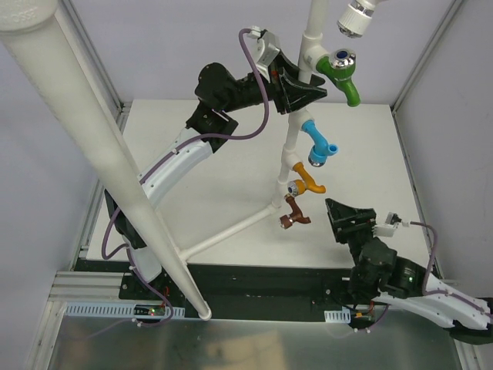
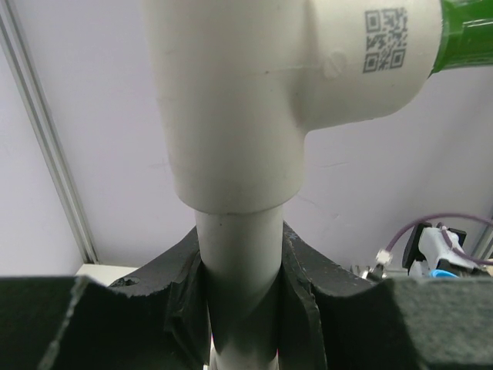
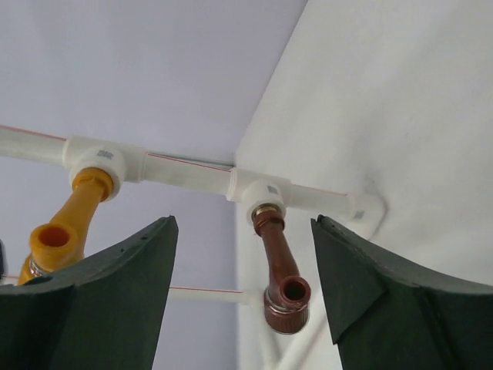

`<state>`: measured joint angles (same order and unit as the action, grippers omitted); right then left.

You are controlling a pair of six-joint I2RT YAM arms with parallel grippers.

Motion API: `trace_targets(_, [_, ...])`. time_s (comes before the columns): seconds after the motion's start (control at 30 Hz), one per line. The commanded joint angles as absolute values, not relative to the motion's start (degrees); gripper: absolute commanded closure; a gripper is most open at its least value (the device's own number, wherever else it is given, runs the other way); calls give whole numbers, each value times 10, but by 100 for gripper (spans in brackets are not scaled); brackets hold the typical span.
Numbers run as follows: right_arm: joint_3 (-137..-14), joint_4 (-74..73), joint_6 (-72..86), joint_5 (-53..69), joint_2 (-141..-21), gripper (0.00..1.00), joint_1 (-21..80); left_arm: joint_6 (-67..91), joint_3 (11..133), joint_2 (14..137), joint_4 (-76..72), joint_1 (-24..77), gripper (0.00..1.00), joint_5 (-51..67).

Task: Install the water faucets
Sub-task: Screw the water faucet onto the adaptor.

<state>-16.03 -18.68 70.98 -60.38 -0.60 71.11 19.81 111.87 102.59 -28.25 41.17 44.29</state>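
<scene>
A thick white tube (image 1: 92, 146), blurred and nearest the overhead camera, runs from eleven o'clock down to six and hides stretches of your left arm and of the table (image 1: 231, 162). Your right gripper (image 1: 348, 218) sits low at four o'clock and holds nothing. Its fingers (image 3: 115, 293) stand wide apart, with the brown faucet (image 3: 279, 270) between them but farther off, touching neither. The finger on the nine o'clock side covers the lower end of the orange faucet (image 3: 65, 223). Going up the white pipe frame (image 2: 235, 262), the brown, the orange and then the blue faucet (image 1: 320, 142) each sit in a fitting. Above them your left gripper (image 1: 296, 91) is clenched on the frame's upright, just under a tee. The green faucet (image 1: 343, 73) sits in that tee at one o'clock, and the left wrist view cuts it down to a sliver. A white-and-silver piece (image 1: 358, 17) at twelve-thirty is cropped by the top edge, so you cannot tell what it is.
</scene>
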Motion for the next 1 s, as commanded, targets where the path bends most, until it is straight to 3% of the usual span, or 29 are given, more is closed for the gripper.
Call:
trace_targets(0.0, [-269, -285, 403, -635, -46, 24, 714, 163, 1110, 985, -323, 405, 100, 474])
trace_targets(0.27, [-366, -297, -35, -497, -215, 23, 714, 163, 1100, 977, -328, 406, 100, 475])
trace_targets(0.43, [-339, -185, -242, -407, -196, 21, 716, 155, 1086, 969, -327, 406, 100, 471])
trace_targets(0.63, [-305, -257, -481, -229, -140, 20, 717, 156, 1082, 964, -323, 405, 100, 479])
trace_targets(0.73, [-270, -212, -534, -166, -105, 21, 719, 159, 1078, 965, -330, 405, 100, 480])
trace_targets(0.97, [-177, -74, -754, -172, -129, 21, 722, 174, 1079, 969, -341, 405, 100, 488])
